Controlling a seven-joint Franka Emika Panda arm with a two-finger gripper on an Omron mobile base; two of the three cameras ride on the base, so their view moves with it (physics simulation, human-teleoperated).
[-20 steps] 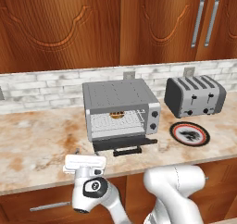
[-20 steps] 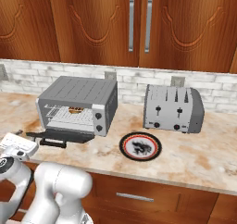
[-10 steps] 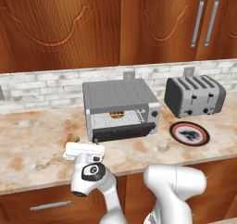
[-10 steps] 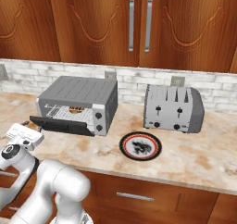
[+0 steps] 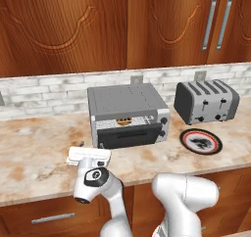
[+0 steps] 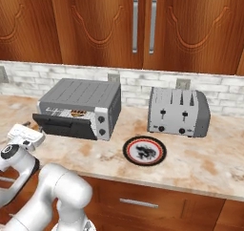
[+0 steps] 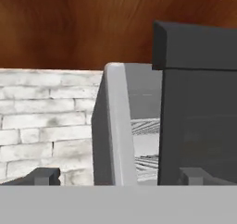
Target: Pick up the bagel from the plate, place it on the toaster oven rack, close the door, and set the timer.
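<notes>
Door [image 5: 130,135] of the toaster oven [image 5: 127,114] about half shut, bagel [image 5: 122,122] inside.

Through the wide gap left above the door's top edge the bagel shows golden-brown; the toaster oven rack [image 7: 147,126] appears as thin silver bars in the hand view, past the oven's grey side wall. Claw [image 7: 120,176] spread wide and holding nothing, low near the surface's [image 5: 34,153] front edge, left of the oven, at the door's left end. Plate [image 5: 200,141] bare on the surface before the toaster [image 5: 206,102], right of the oven.
</notes>
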